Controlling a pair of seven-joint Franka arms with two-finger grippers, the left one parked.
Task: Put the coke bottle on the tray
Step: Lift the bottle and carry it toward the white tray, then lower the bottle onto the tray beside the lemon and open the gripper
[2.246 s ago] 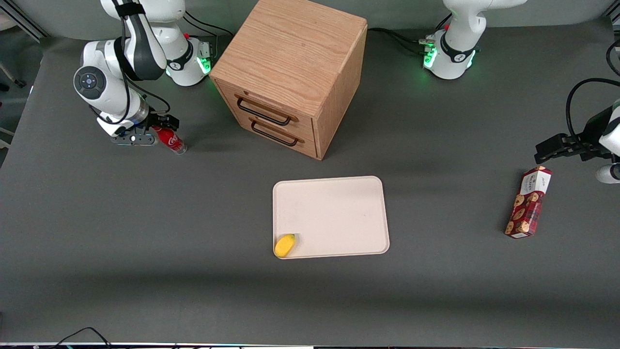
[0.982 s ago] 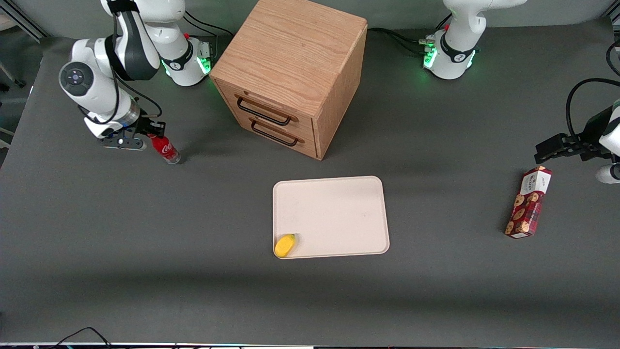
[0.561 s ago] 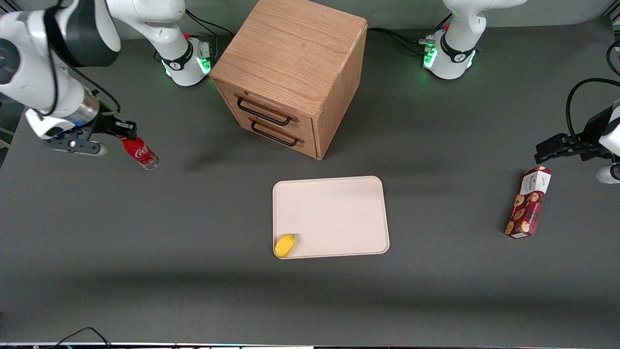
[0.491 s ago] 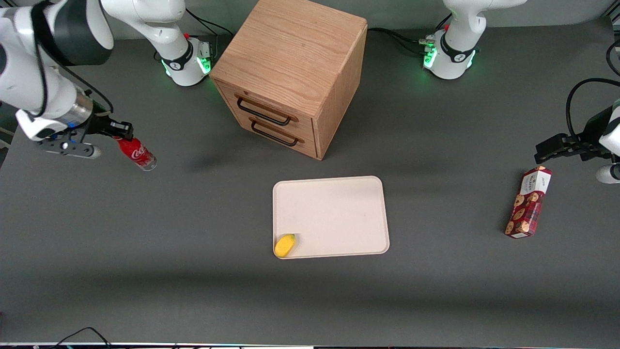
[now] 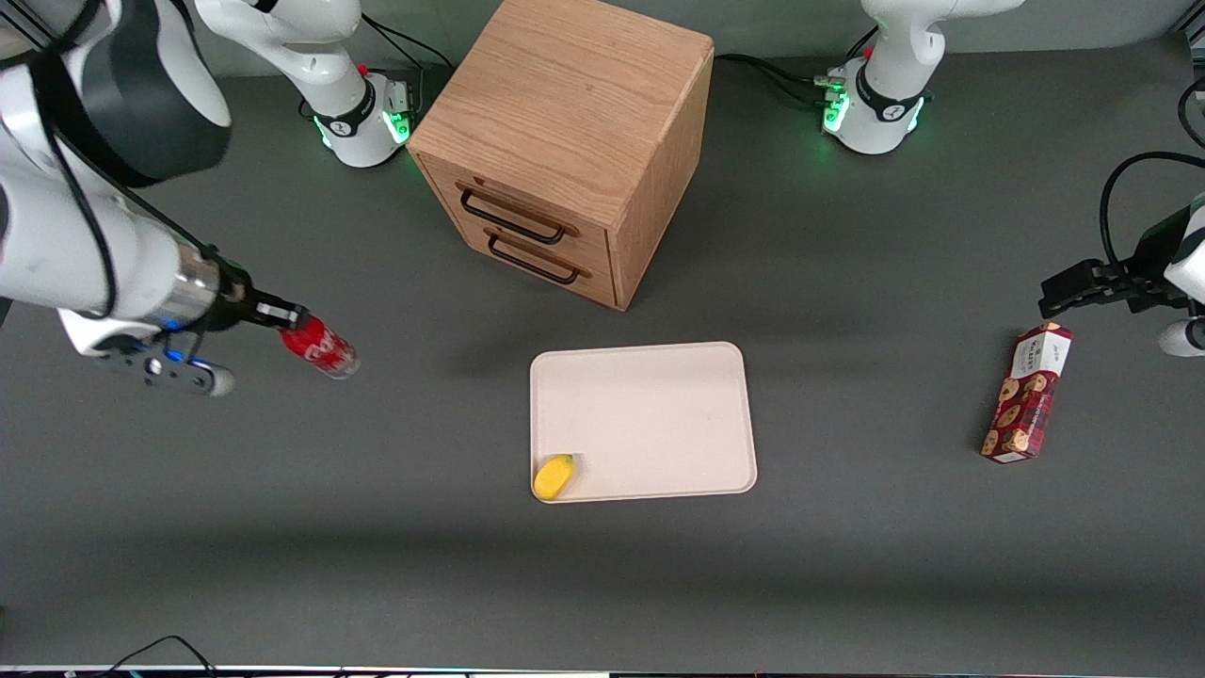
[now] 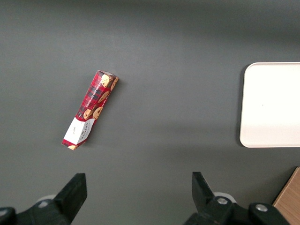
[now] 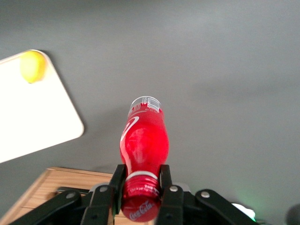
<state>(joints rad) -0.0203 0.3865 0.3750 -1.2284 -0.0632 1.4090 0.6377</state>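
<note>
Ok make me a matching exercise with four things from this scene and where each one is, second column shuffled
Things:
1. coke bottle
2. yellow fruit
3. cookie box
4. drawer cabinet

Places:
A. lying on the table toward the parked arm's end
B. held by its cap in the claw, above the table
C. standing farther from the front camera than the tray
D. on a corner of the tray, at its near rim

Pairs: 1-B, 2-D, 3-A, 4-C

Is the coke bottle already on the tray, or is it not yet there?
Not yet. The gripper is shut on the coke bottle, held by its cap above bare table toward the working arm's end, apart from the tray.
</note>
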